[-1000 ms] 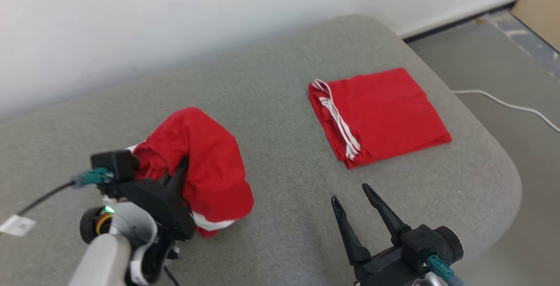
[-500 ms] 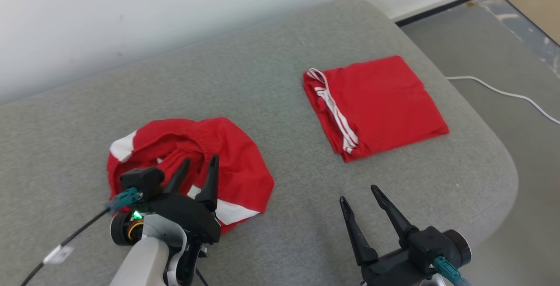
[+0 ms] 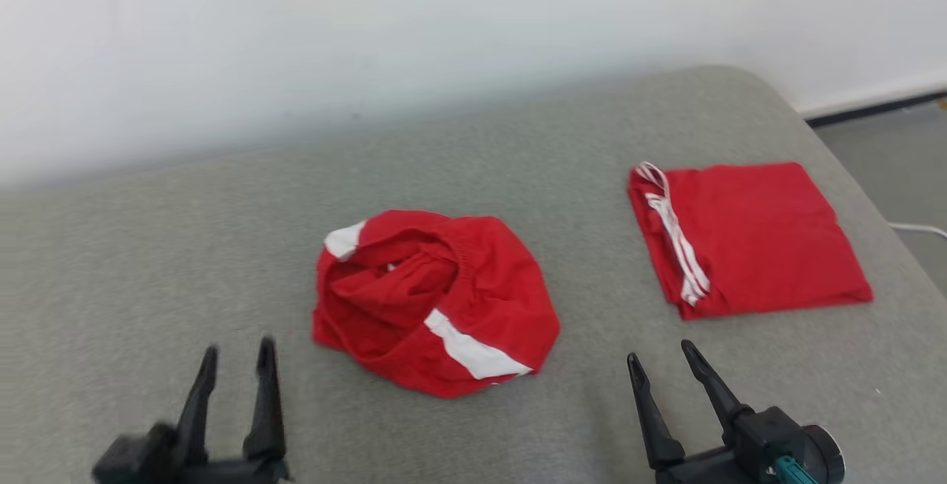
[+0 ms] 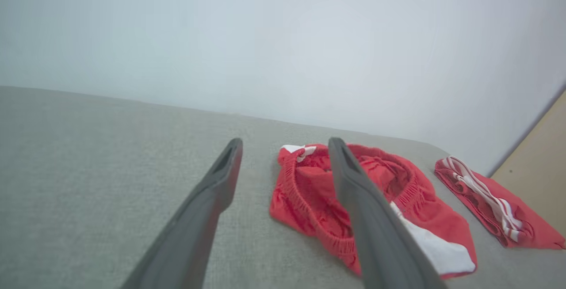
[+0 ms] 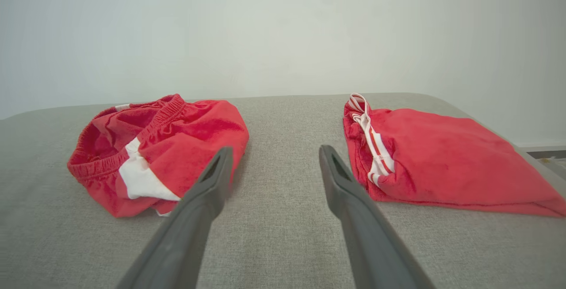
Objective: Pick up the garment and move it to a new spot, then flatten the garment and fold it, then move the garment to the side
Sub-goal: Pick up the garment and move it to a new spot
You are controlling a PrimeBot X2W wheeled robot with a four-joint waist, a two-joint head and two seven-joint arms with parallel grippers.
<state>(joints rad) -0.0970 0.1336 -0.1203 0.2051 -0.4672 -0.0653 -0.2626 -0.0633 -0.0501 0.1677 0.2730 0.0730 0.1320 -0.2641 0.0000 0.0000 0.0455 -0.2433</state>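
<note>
The crumpled red garment [image 3: 436, 303], with white panels and a gathered elastic waistband turned upward, lies in a loose heap near the middle of the grey padded surface [image 3: 185, 262]. The left gripper [image 3: 238, 347] sits low at the left of the head view with its two dark fingers spread and nothing between them. The heap lies ahead of it and off to its right, apart from the fingertips. The right gripper [image 3: 660, 351] sits low at the right, fingers likewise spread and empty. From its wrist view the heap lies ahead to the left and a folded red garment [image 3: 747, 240] with white stripes along one edge lies ahead to the right. The two garments lie well apart, neither touching a gripper
</note>
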